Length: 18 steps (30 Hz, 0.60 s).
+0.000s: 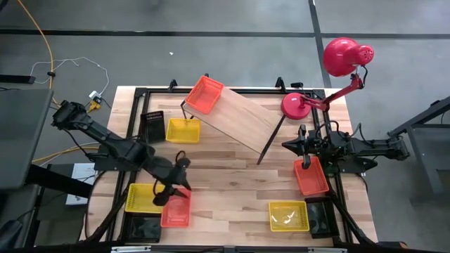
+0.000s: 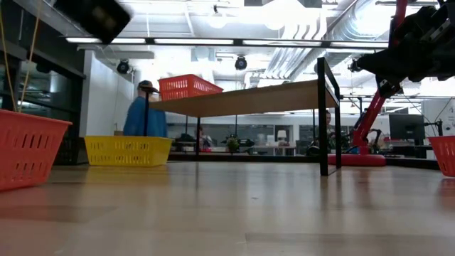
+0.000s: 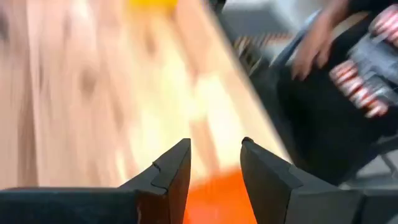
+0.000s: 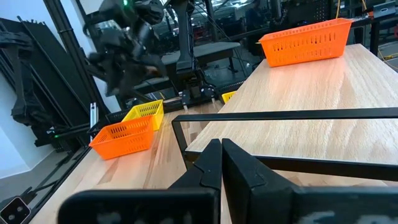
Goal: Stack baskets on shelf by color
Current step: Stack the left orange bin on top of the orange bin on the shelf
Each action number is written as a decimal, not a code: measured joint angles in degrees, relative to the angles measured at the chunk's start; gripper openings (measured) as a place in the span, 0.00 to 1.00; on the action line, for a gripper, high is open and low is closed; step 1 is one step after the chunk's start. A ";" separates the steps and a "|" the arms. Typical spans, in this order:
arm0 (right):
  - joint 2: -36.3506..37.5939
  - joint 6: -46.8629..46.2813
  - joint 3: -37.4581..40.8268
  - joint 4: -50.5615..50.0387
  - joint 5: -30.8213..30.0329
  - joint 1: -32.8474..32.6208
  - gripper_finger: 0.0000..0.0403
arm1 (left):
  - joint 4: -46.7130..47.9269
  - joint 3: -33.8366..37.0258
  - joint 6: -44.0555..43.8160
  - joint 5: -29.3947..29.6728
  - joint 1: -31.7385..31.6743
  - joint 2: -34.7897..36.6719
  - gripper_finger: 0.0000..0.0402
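Observation:
The shelf [image 1: 242,119] stands aslant on its black legs at mid-table, with one orange basket [image 1: 204,93] resting on its far left end. At the near left an orange basket [image 1: 176,209] sits on the table beside a yellow one [image 1: 143,197]. My left gripper [image 1: 169,194] hovers open just above that orange basket [image 3: 214,196], whose rim shows below the fingers. Another yellow basket [image 1: 182,130] and a black one [image 1: 154,125] sit left of the shelf. My right gripper [image 4: 222,162] waits shut at the right [image 1: 292,145], near an orange basket [image 1: 311,176] and a yellow one [image 1: 288,215].
A red desk lamp [image 1: 330,77] stands at the far right corner. Dark baskets sit at the near left [image 1: 144,228] and near right [image 1: 320,219] edges. Bare tabletop [image 1: 232,190] lies between the shelf and the near edge. A person [image 2: 146,110] shows beyond the table.

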<state>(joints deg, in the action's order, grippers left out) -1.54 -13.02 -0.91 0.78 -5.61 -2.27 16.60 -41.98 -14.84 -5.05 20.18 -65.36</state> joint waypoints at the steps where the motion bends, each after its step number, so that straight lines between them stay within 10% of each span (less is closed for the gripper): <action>1: 0.00 0.00 -0.02 0.00 0.00 0.00 0.00 | 2.50 0.00 -2.07 1.03 0.22 0.00 0.31; 18: 0.04 0.01 -0.01 0.00 0.00 0.00 0.00 | 10.90 0.00 -14.01 8.33 3.52 -11.64 0.31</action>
<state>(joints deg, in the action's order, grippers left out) -1.50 -13.00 -0.92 0.78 -5.61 -2.27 27.50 -41.98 -28.85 3.28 23.70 -77.01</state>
